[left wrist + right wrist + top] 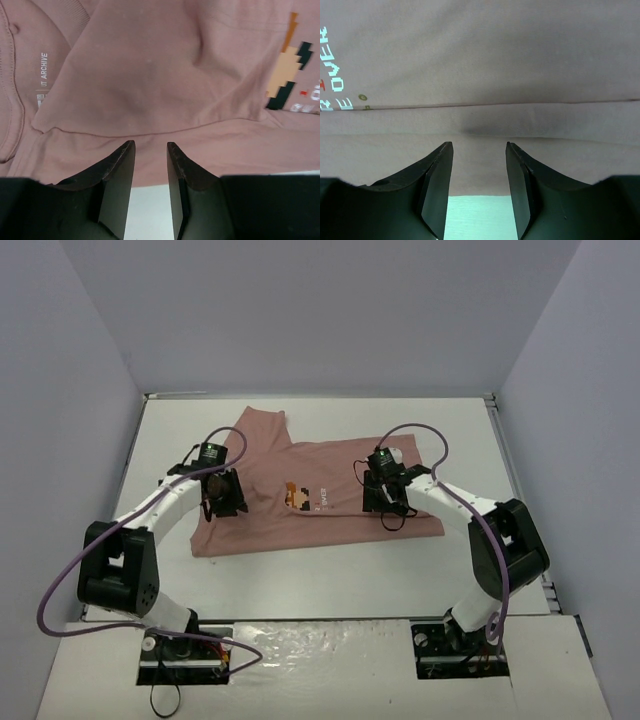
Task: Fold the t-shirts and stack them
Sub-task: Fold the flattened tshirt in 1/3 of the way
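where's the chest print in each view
top external: print at the centre of the shirt.
left wrist: right edge, orange and black pixels.
right wrist: only its white text, at the left edge.
shared landmark: the near hem, low in both wrist views.

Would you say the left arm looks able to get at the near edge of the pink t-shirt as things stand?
Probably yes: the left gripper hangs open right at the near edge of the t-shirt, with nothing lying between them.
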Robot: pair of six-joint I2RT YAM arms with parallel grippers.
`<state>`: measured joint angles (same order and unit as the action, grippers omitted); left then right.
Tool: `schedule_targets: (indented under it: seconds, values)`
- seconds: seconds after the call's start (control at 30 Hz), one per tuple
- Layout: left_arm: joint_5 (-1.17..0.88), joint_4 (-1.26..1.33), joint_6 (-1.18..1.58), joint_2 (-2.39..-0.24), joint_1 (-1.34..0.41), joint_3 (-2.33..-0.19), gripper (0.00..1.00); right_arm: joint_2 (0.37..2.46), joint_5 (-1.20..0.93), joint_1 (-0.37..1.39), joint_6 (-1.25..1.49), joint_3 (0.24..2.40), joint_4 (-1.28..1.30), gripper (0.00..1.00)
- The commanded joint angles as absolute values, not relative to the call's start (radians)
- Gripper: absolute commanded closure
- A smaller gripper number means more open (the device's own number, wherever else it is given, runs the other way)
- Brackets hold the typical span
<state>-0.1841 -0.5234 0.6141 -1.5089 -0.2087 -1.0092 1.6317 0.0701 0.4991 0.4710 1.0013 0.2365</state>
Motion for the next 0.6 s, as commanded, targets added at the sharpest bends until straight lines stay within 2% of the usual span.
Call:
schedule_targets:
  seconds: [0.0, 0.57]
  values:
    - [-0.169, -0.444, 0.650, -1.539, -0.205, -0.970, 0.71, 1.656, 0.116, 0.506, 0.526, 1.000, 0.224, 0.56]
    - [-0.145, -0.412, 0.663, -1.587, -0.206, -0.899, 0.71, 1.712, 0.138, 0.518, 0.565, 1.003, 0.226, 0.58]
